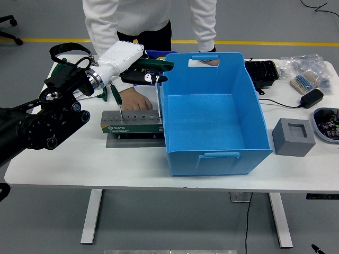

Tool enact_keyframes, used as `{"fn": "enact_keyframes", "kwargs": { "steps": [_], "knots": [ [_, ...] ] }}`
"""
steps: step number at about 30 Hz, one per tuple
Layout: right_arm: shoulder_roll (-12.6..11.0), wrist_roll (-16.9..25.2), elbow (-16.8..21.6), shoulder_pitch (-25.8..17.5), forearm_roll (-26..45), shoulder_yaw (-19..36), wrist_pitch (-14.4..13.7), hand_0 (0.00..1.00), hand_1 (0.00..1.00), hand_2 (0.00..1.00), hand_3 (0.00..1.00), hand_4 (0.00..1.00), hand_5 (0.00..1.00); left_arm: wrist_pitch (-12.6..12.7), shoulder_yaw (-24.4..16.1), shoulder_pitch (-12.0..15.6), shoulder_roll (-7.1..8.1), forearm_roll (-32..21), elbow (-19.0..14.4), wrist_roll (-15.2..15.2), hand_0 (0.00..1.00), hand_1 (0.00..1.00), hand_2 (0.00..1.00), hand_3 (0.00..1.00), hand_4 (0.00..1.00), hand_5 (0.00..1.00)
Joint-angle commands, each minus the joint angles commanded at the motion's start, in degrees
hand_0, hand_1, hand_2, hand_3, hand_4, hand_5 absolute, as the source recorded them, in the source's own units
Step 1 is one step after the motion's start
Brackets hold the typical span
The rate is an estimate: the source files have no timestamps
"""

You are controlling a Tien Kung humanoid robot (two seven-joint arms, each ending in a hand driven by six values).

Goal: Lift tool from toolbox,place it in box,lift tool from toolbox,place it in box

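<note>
A grey tool holder block (132, 122) stands on a dark plate left of the big blue box (204, 155). My left hand (139, 67), white with dark fingers, is shut on the green T-handle tool (154, 65) and holds it above the block's right end. The tool's thin shaft (158, 94) hangs down beside the box's left wall, its tip near the block's top. A second green-handled tool (115, 96) stands in the block's left end. A person's hand (135, 100) rests on the table just behind the block. The person's other hand (210, 62) is at the box's far rim.
A grey foam block (293, 136) sits right of the box. A black adapter (311, 98), bags of parts (306, 70) and a black tray (261, 72) lie at the back right. A small parts bin (327, 121) is at the right edge.
</note>
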Motion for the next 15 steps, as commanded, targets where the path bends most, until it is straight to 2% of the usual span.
{"fn": "enact_keyframes", "kwargs": {
  "steps": [15],
  "knots": [
    [0.10,0.02,0.00,-0.13,0.15,-0.03,-0.01,0.717,0.699,0.759,0.678,0.927,0.807,1.09,-1.45,-0.46,0.96,-1.02,-0.25,-1.43,0.175,0.048,0.059,0.002,0.947,0.915]
  ]
}}
